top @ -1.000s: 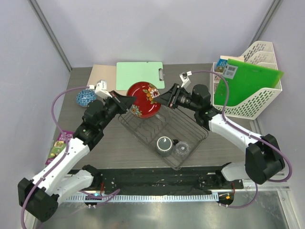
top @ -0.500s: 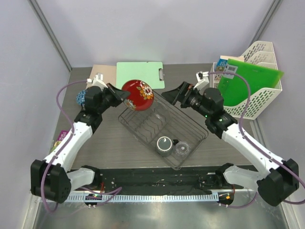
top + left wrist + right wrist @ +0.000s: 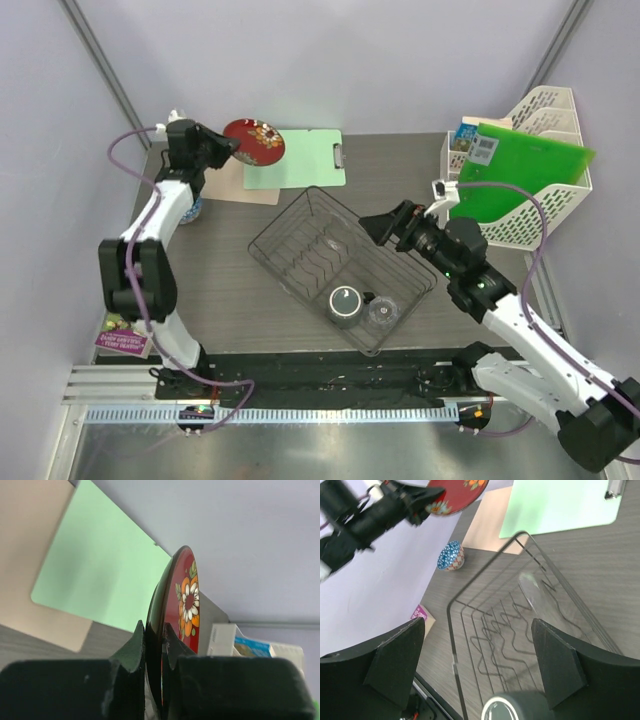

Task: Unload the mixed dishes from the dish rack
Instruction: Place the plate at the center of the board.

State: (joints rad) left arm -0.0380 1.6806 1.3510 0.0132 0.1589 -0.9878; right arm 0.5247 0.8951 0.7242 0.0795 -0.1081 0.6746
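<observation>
Top external view: can any print be read?

– Print is seen on the leaflet (image 3: 125,335) at the table's left edge and on the blue booklet (image 3: 465,133) in the white file holder (image 3: 548,205), but it is too small to be read. A green folder (image 3: 515,170) is also kept in that holder.

What is held in the dish rack (image 3: 284,218)?

– The grey mug (image 3: 345,303) and the clear glass cup (image 3: 381,313) are stood side by side in its near corner. The small red floral plate (image 3: 254,141) is gripped by the left gripper (image 3: 232,149), well apart from the rack; in the picture it overlaps the far left corner of the green clipboard (image 3: 295,158). The right gripper (image 3: 370,226) is held over the rack's far right side.

Left wrist view?

– The plate is seen edge-on, its rim clamped between the two fingers (image 3: 131,647), by which its lower part is hidden. The label on a white box (image 3: 235,640) is blurred.

Right wrist view?

– The right gripper's fingers are spread wide and nothing is held between them. The large clear glass bowl (image 3: 536,594) is only faintly made out among the rack's wires. The mug is cut off by the bottom edge, the plate by the top. The small blue patterned bowl (image 3: 451,556) is stood on the table outside the rack.
</observation>
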